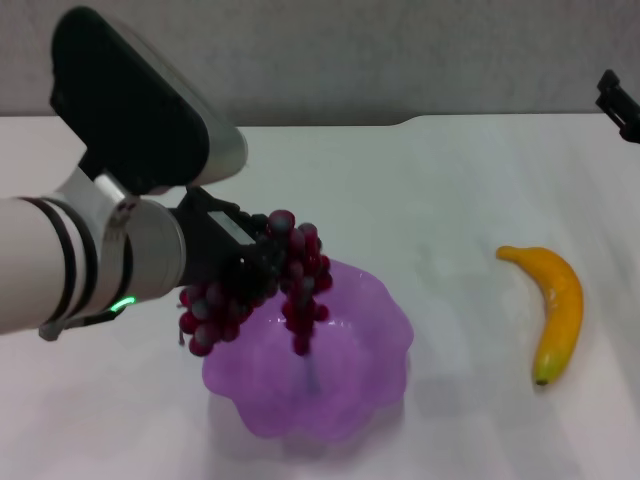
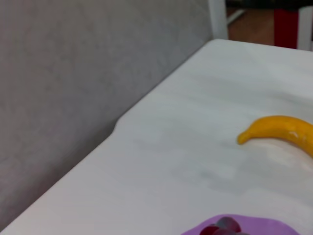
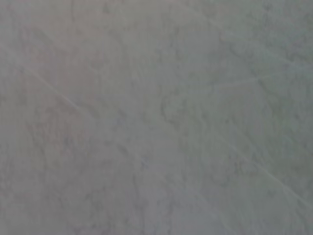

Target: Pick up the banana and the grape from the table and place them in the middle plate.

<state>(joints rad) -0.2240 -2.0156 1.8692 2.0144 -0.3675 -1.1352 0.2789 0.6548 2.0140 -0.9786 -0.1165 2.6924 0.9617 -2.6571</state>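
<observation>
Left pincer (image 1: pixel 262 262), closed on the grape bunch (image 1: pixel 285 285), hangs it over the purple plate's (image 1: pixel 380 330) left rim at lower centre; banana (image 1: pixel 555 310) lies lengthwise at right, nearer the parked right arm.

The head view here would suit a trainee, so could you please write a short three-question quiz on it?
1. True or false: the banana already lies in the middle plate.
2. What does the left hand hold? A) the grape B) the banana C) nothing
3. Fill in: the grape hangs over the plate's ____ side (robot's own).

Key
1. False: it lies on the table, to the plate's right and apart from it.
2. A
3. Left. The right hand sits parked at the table's far right edge.
</observation>
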